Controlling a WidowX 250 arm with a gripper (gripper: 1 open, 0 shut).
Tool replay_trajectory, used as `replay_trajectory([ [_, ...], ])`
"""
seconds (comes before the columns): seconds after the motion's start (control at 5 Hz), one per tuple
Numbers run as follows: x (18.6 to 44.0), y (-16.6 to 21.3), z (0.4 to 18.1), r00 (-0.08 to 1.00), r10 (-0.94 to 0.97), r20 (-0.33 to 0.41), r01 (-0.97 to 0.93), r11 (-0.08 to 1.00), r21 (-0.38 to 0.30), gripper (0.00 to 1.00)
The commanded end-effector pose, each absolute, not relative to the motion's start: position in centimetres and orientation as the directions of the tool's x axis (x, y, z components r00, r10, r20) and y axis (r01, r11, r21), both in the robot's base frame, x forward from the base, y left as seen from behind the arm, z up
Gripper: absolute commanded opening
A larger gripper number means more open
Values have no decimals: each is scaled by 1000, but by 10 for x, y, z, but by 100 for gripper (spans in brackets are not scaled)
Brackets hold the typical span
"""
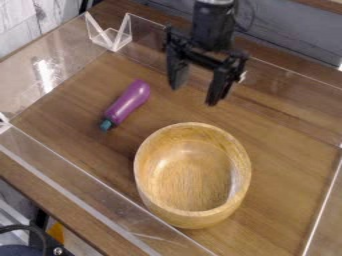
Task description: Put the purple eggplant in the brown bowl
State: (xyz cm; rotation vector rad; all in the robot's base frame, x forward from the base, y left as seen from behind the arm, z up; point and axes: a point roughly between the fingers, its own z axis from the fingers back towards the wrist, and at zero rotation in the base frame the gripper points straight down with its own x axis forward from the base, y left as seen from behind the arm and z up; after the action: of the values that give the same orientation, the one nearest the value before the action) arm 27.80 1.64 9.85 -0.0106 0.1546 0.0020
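Observation:
The purple eggplant (126, 104) lies on the wooden tabletop left of centre, its dark stem cap pointing toward the lower left. The brown bowl (193, 173) stands empty at the front, to the right of the eggplant. My black gripper (193, 85) hangs pointing down over the back of the table, above and to the right of the eggplant. Its two fingers (215, 87) stand wide apart with nothing between them, so it is open. It touches neither the eggplant nor the bowl.
A clear plastic wall (80, 200) rings the work area. A clear plastic stand (107, 32) sits at the back left corner. Bare wood (287, 130) lies to the right of the gripper.

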Motion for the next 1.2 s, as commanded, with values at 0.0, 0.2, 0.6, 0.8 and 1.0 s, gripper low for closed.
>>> replay_trajectory([
  [0.0,274,42,113,997,-11,-73,10,1000,-7,100],
  [0.2,268,69,110,999,-8,-49,8,1000,14,100],
  [0.6,267,92,98,1000,-28,-8,29,999,36,100],
  [0.8,269,97,89,1000,-31,-3,31,999,39,100],
  [1.0,271,103,80,1000,-30,3,30,999,42,100],
])
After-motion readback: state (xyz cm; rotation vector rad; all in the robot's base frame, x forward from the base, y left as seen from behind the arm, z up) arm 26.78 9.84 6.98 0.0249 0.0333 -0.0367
